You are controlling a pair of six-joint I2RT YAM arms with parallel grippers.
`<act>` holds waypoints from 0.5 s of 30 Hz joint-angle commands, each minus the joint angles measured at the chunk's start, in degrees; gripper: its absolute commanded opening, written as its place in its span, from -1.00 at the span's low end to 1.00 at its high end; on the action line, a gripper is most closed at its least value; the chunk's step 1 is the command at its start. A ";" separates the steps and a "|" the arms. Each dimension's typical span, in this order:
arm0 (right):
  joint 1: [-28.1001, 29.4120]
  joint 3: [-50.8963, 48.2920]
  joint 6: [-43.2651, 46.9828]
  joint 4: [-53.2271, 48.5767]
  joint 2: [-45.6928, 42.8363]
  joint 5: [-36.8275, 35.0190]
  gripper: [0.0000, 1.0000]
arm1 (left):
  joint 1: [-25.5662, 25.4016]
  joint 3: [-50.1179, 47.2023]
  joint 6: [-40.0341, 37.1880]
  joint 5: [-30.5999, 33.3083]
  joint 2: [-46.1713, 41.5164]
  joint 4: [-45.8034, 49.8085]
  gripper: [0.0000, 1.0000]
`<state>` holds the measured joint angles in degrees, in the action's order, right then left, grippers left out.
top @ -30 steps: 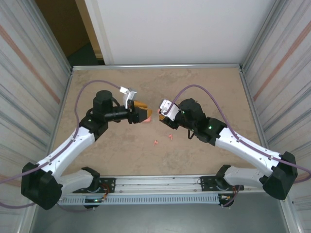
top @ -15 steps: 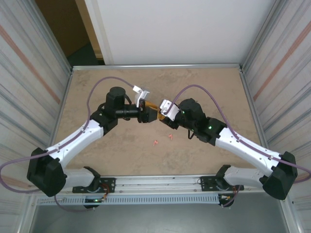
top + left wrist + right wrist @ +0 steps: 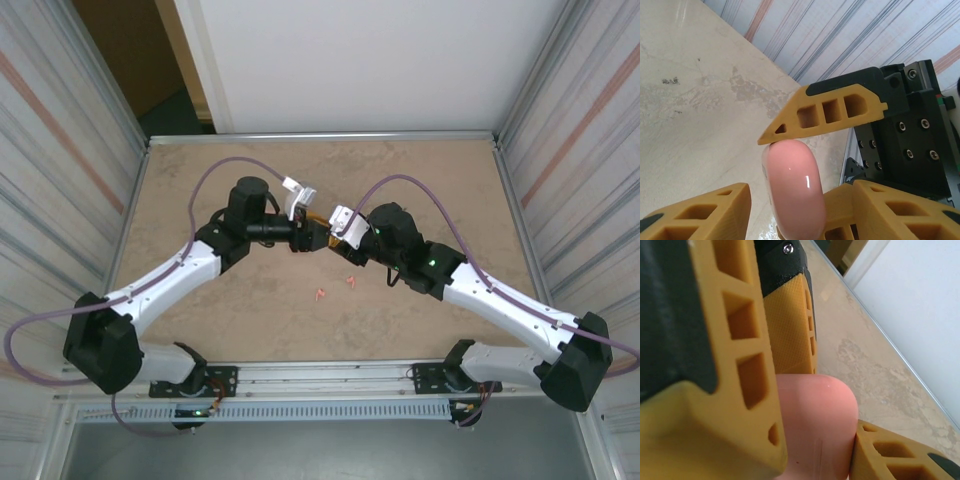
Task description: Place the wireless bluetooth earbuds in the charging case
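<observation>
Two tools share one glossy rounded pink plastic case (image 3: 792, 190): right tool (image 3: 817, 450) clamped on it, left tool (image 3: 790, 212) hold unclear; mismatched pulls could drop it.

Charging case (image 3: 792, 192): smooth, high-gloss pink plastic. Gripper fingers (image 3: 840, 112): matt ochre plastic with open cut-outs; one pad (image 3: 790, 325) has a fine cross-hatched grip texture. Table (image 3: 200, 170): matt, stone-patterned beige surface. Side walls (image 3: 60, 150): pale, wallpaper-like covering with grey-blue and pinkish stripes.

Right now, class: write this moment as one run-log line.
right end effector: shut on pink case | left end effector: open around it | earbuds: loose on table
</observation>
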<state>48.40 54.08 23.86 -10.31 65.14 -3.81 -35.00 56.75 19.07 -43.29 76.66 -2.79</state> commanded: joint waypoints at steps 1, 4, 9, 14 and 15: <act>0.81 -0.30 1.10 2.51 -0.80 -0.40 -0.19 | -0.55 1.57 -1.47 0.13 1.13 1.20 0.07; 0.78 -0.38 1.19 2.58 -0.75 -0.87 -0.19 | -0.65 1.83 -1.79 0.05 1.71 1.55 -0.02; 0.76 -0.30 1.28 2.58 -1.05 -1.41 -0.19 | -0.66 2.05 -2.37 0.18 2.00 2.67 -0.10; 0.80 -0.13 1.28 2.58 -1.07 -1.99 -0.18 | -0.61 2.18 -3.16 0.22 1.96 3.18 -0.19; 0.77 -0.09 1.19 2.65 -1.15 -2.13 -0.18 | -0.59 2.18 -3.27 0.16 1.98 3.29 -0.21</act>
<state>48.80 54.00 24.56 -10.35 65.14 -4.71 -35.00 57.76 17.72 -43.29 78.22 -1.76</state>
